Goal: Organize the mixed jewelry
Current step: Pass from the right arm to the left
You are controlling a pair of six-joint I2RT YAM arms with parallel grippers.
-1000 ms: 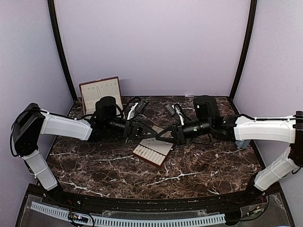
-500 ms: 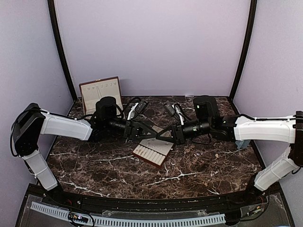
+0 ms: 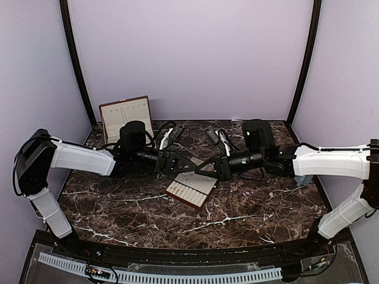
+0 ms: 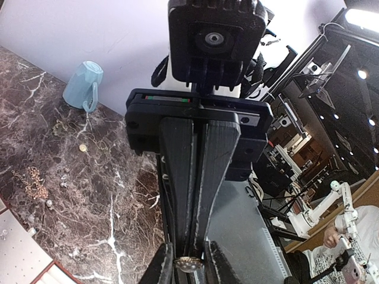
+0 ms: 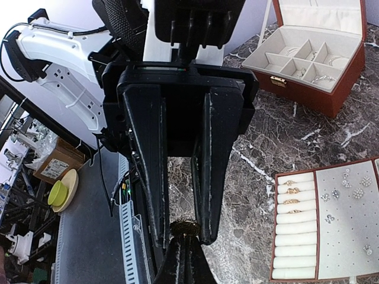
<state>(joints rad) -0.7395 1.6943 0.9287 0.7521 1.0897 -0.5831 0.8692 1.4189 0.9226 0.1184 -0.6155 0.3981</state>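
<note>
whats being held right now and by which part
A small gold round piece, pinched by its edge in the right gripper's shut tips. The left gripper's fingers flank it; whether they grip cannot be told.

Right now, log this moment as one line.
phase: grippers tip to tip near slotted tray | right gripper: shut on small round piece | left gripper: flanks piece, grip unclear

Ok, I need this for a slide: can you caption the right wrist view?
Shut right jaws hold a small gold piece between the left jaws, ring tray at lower right.
</note>
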